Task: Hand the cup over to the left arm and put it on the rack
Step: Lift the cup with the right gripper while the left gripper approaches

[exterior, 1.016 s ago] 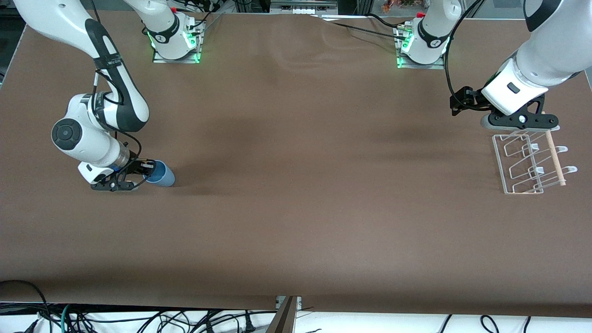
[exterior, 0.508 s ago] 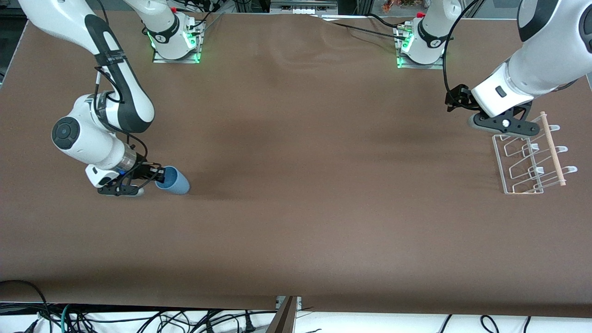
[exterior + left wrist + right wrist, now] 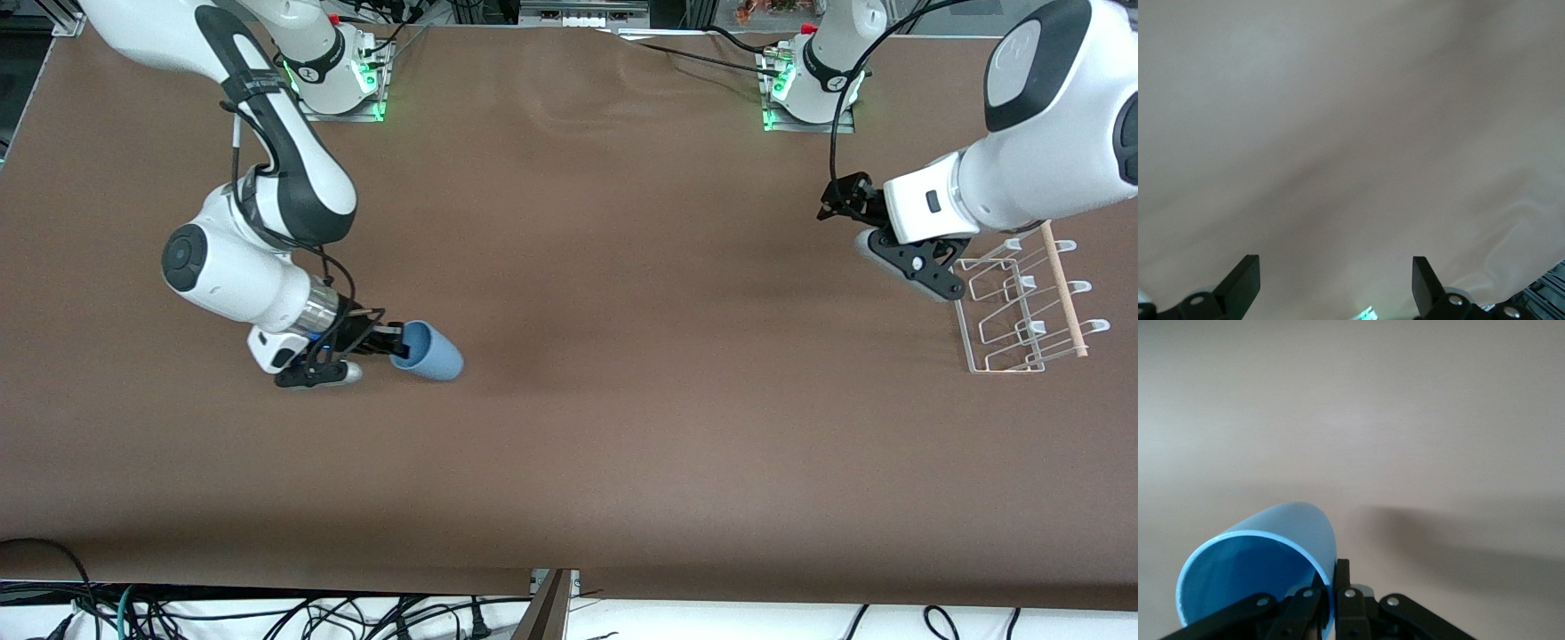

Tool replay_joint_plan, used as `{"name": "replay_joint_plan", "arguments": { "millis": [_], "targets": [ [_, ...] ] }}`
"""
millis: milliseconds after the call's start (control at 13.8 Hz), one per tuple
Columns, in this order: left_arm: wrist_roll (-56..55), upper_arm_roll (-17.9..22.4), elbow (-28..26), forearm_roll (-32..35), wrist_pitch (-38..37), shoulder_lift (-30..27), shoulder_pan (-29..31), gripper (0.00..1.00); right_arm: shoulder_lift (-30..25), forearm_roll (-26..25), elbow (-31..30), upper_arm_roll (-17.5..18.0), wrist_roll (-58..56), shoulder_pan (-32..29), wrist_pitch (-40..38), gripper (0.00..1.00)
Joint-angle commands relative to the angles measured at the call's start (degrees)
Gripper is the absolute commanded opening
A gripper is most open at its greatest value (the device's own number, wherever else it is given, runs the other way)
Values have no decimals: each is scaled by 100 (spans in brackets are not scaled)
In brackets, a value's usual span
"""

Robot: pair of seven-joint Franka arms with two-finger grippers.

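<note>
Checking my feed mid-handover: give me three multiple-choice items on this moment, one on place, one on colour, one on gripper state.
1. Where is the rack?
A. toward the left arm's end of the table
B. toward the right arm's end
C. mid-table

2. What colour is the cup?
A. red
B. light blue
C. green

3. How is the right gripper?
A. open over the rack
B. shut on nothing
C. shut on the cup's rim

Answers:
1. A, it lies beside the left gripper.
2. B, plain in the front and right wrist views.
3. C, its fingers pinch the wall.
</note>
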Motion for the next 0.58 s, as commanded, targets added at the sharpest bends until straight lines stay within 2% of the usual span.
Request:
{"name": "replay_joint_plan", "arguments": {
  "millis": [0, 73, 218, 363, 508],
  "targets": [
    [665, -2, 456, -824, 118, 443, 45, 100, 379, 170, 738, 18, 503, 464, -177, 0],
    [841, 6, 457, -1315, 127, 549, 89, 100, 467, 204, 931, 53, 862, 631, -169, 0],
    [1367, -2, 457, -1706, 180, 760, 116, 100, 713, 476, 1396, 219, 1566, 860, -168, 0],
    [2306, -20, 457, -2048, 670, 866, 72, 100, 872, 556, 1687, 447, 1778, 984, -177, 0],
    [3291, -20, 457, -2601, 822, 1041, 63, 100, 925, 556, 1837, 658, 2164, 1028, -168, 0]
  ]
}}
